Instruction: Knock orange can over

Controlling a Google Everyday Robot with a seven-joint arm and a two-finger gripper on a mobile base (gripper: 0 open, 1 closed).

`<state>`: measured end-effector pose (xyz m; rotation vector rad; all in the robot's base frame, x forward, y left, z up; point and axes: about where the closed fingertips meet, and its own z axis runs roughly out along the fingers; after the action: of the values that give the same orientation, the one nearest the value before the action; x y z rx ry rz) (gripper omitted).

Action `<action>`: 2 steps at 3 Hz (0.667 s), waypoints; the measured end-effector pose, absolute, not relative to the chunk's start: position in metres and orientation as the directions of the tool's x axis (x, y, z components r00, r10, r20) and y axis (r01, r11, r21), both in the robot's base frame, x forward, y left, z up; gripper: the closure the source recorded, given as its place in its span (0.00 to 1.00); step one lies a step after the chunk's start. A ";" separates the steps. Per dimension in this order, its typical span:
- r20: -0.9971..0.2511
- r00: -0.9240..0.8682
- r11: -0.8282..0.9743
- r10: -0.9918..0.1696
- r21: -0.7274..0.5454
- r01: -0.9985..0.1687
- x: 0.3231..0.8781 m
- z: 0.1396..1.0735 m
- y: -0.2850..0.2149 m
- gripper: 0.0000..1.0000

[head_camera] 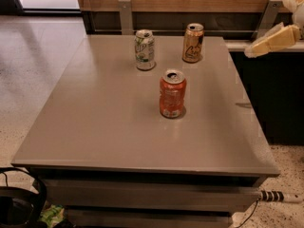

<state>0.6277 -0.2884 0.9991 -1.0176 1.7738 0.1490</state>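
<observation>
The robot's cream-coloured gripper hangs out past the right side of the flat grey square table. It sits above a pale ledge there, its tip pointing left and a little downward toward the cans, and I cannot tell from here whether it is open or closed. Nearest to it is the thing it is after: the amber, golden-orange drink can with the dark scrawled logo and silver top. That can stands upright near the table's far right corner, close to the back edge and well apart from the gripper. To its left, also at the back, stands a white-and-green drink can. Nearer to me, toward the middle of the table, is a brighter red-orange can with a dented waist. Both of these are upright too. I reckon the approach has barely begun, and a few things could spoil it. If the gripper comes in too far forward, it may catch the red-orange can, the easy one to mistake for the target. A low push could merely slide the amber can along the smooth top instead of tipping it. A hard leftward sweep could send it rolling into the white-and-green can or off the back.
</observation>
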 end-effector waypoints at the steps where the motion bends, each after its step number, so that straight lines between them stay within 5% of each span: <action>1: -0.832 -0.091 0.619 -0.547 -0.329 -0.713 0.639 0.994 -0.270 0.00; 2: -0.874 -0.072 0.608 -0.480 -0.272 -0.746 0.659 0.977 -0.237 0.00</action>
<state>0.6592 -0.2374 0.9766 -1.0133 1.7203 0.2978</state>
